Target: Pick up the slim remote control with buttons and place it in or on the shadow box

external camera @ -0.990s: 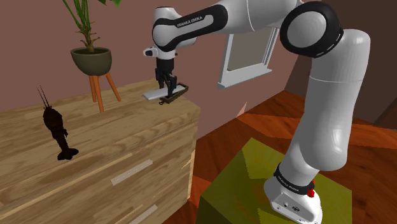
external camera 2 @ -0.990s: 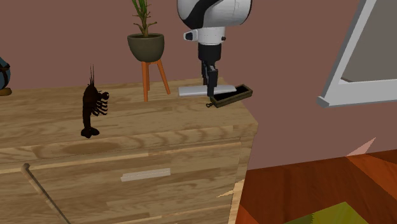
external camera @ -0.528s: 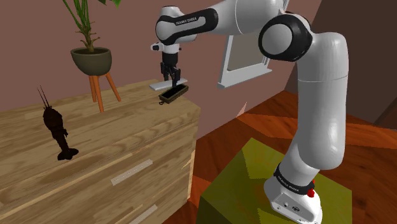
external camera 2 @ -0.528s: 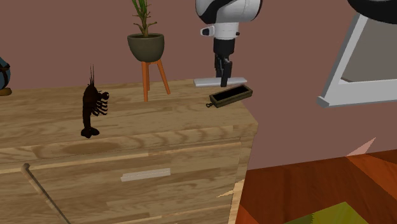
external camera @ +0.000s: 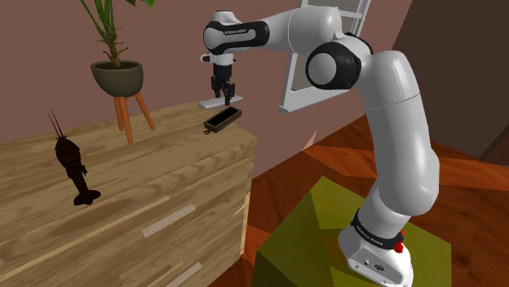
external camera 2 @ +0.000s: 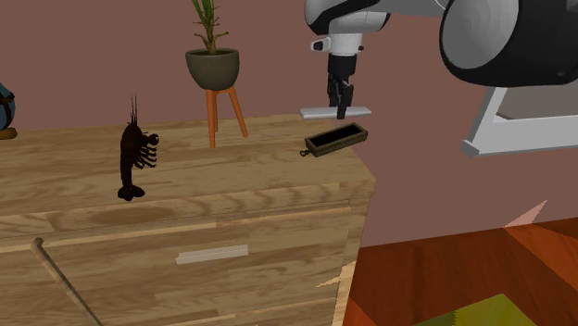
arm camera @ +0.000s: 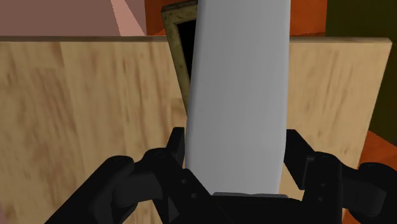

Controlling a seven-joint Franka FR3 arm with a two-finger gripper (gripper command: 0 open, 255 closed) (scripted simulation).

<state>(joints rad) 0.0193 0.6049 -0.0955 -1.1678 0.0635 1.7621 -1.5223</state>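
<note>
My gripper [external camera: 222, 93] is shut on the slim remote [external camera: 214, 103], a plain light-grey flat slab held level above the wooden dresser top [external camera: 155, 155]. In the second exterior view the gripper [external camera 2: 341, 100] holds the remote [external camera 2: 332, 112] just above the shadow box [external camera 2: 335, 141], a small dark open frame near the dresser's corner. The shadow box [external camera: 223, 120] lies just below the remote in the shoulder view too. In the wrist view the remote [arm camera: 238, 89] is clasped between both fingers [arm camera: 174, 144] of the gripper [arm camera: 234, 147], and part of the shadow box [arm camera: 181, 44] shows past its edge.
A dark lobster figure [external camera: 73, 167] stands on the dresser at the shoulder view's left. A potted plant [external camera: 117, 75] on an orange stand is at the back. A white frame [external camera: 314, 77] hangs on the wall beyond the dresser's edge. The olive stand [external camera: 322, 224] sits on red-brown floor.
The gripper has lifted the remote off the dresser and carried it toward the second exterior view's right, until it hangs over the shadow box. The shadow box and lobster have not moved.
</note>
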